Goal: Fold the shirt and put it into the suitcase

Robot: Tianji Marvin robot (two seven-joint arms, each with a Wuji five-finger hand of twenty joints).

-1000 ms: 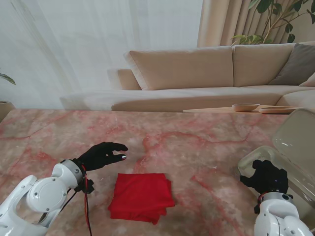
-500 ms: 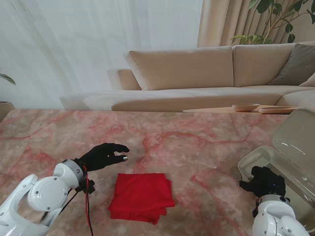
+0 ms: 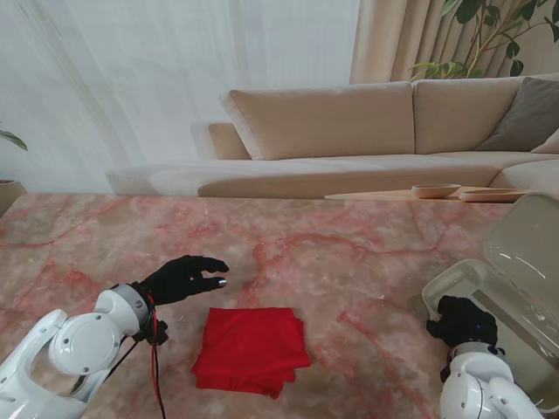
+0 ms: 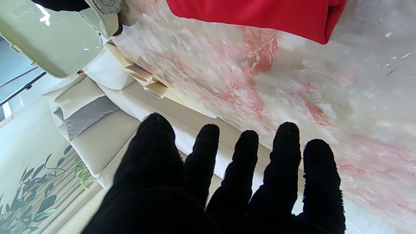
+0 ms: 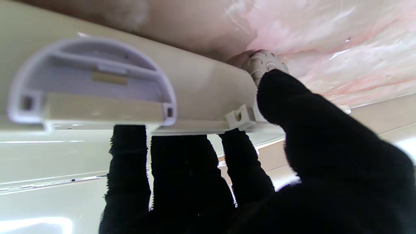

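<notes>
The red shirt (image 3: 251, 349) lies folded into a rough square on the marble table, near me and left of centre; its edge (image 4: 260, 14) also shows in the left wrist view. My left hand (image 3: 182, 278) hovers just left of and beyond it, open with fingers (image 4: 286, 152) spread, holding nothing. The pale suitcase (image 3: 447, 292) stands open at the right edge, lid (image 3: 528, 249) raised. My right hand (image 3: 460, 321) is half open around its near corner: in the right wrist view the fingers (image 5: 182, 169) hook over the rim (image 5: 201, 87) and the thumb presses outside by a wheel (image 5: 265, 61).
The marble table (image 3: 349, 253) stretches wide beyond the shirt. A beige sofa (image 3: 367, 122) and a low wooden table with a bowl (image 3: 435, 189) sit behind it. A red cable (image 3: 154, 367) runs along my left wrist.
My right hand has moved down a little on the suitcase corner, curling tighter onto the rim. The left hand and the shirt have barely moved.
</notes>
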